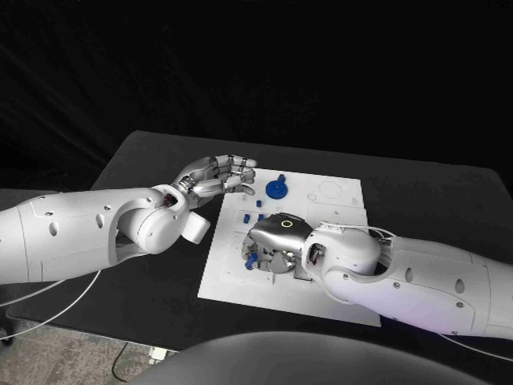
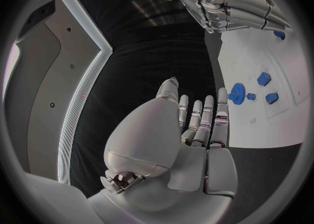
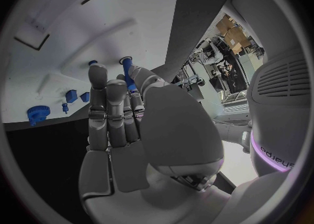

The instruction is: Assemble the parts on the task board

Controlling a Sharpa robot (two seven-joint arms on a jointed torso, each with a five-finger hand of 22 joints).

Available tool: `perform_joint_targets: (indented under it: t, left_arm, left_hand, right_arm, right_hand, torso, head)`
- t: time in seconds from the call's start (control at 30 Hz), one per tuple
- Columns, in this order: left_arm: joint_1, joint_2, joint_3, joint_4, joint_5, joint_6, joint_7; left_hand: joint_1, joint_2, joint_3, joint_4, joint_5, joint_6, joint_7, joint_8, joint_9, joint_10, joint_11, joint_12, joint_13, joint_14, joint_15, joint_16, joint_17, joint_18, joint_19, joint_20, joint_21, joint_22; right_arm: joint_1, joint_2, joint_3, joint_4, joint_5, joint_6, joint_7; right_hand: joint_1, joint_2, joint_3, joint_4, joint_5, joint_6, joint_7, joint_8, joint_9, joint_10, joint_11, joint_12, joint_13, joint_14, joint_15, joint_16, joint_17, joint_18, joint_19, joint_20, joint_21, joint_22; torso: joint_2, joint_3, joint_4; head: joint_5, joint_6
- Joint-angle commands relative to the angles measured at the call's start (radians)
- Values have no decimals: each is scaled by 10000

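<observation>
Black worktop (image 1: 442, 196) against a dark background, carrying the white task board (image 1: 326, 241) at its middle. Left hand (image 1: 216, 178) hovering at the board's far left corner, fingers (image 2: 203, 116) extended side by side and holding nothing, seen in the left wrist view with the palm toward the dark worktop beside the board's edge. Blue gear (image 1: 279, 189) lying on the board just beside the left hand's fingertips; the same gear (image 2: 237, 92) near small blue blocks (image 2: 264, 79) in the left wrist view. Right hand (image 1: 277, 241) lowered over the board's middle, near its left edge, palm down. Right fingers (image 3: 108, 111) held close together, with a slim blue peg (image 3: 129, 75) standing between thumb and fingers, its flared top clear of the fingertips; grip on the peg likely, though contact not plainly shown. Further small blue parts (image 1: 254, 216) scattered on the board between the two hands. Shallow recesses (image 1: 332, 191) visible in the board's far right portion.
</observation>
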Motion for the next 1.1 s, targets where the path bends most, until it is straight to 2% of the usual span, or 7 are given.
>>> perform_joint_targets:
  t: [0.03,0.27,0.37,0.83,1.1]
  left_arm:
    - [-3,20,5,9,-15,211,15]
    - [-4,40,5,0,-15,235,-22]
    - [-5,48,5,0,-15,241,-40]
    - [-7,76,5,-16,-15,263,-92]
    - [-10,101,5,-40,-15,295,-112]
  left_hand:
    - [8,69,3,-58,52,-63,376,55,-16,-54,44,35,-17,-14,67,57,-11,106,4,40,-13,-10]
    - [22,80,8,-66,54,-65,371,62,-22,-52,52,42,-22,-5,74,66,-12,103,8,41,-12,-9]
    - [22,80,8,-66,54,-65,371,62,-22,-52,52,42,-22,-5,74,66,-12,103,8,41,-12,-9]
    - [44,93,16,-80,63,-69,369,69,-30,-51,61,49,-29,7,85,78,-14,99,13,42,-10,-7]
    - [61,100,21,-91,72,-74,366,73,-37,-52,70,55,-35,14,92,87,-15,96,17,43,-8,-6]
  right_arm:
    - [-10,-18,-4,20,-140,127,-44]
    - [-7,-45,-4,43,-159,117,-74]
    - [4,-89,-4,66,-237,137,-119]
    - [24,-68,-4,80,-330,221,-192]
    - [25,23,-4,59,-323,308,-153]
  right_hand:
    - [89,-14,15,-66,38,15,-1,-13,3,446,-344,71,13,-55,4,-62,-17,-105,-81,-7,-48,425]
    - [88,-19,15,-74,39,16,0,-16,6,452,-344,73,18,-62,4,-70,-22,-103,-89,-7,-55,423]
    - [88,-20,15,-76,39,15,0,-17,7,452,-344,72,19,-65,4,-76,-29,-102,-92,-7,-63,422]
    - [70,-20,15,-76,38,4,7,-30,9,444,-336,64,23,-86,8,-107,-62,-98,-115,-6,-104,414]
    - [-28,-24,40,-89,3,-222,13,-200,-9,338,-315,-17,47,-163,33,-200,-142,-89,-225,11,-212,386]
  torso:
    - [4,1,-4]
    - [4,0,-3]
    - [4,-1,2]
    - [6,2,3]
    - [3,0,2]
  head:
    - [5,1]
    - [-1,1]
    - [36,1]
    - [-5,1]
    - [-27,1]
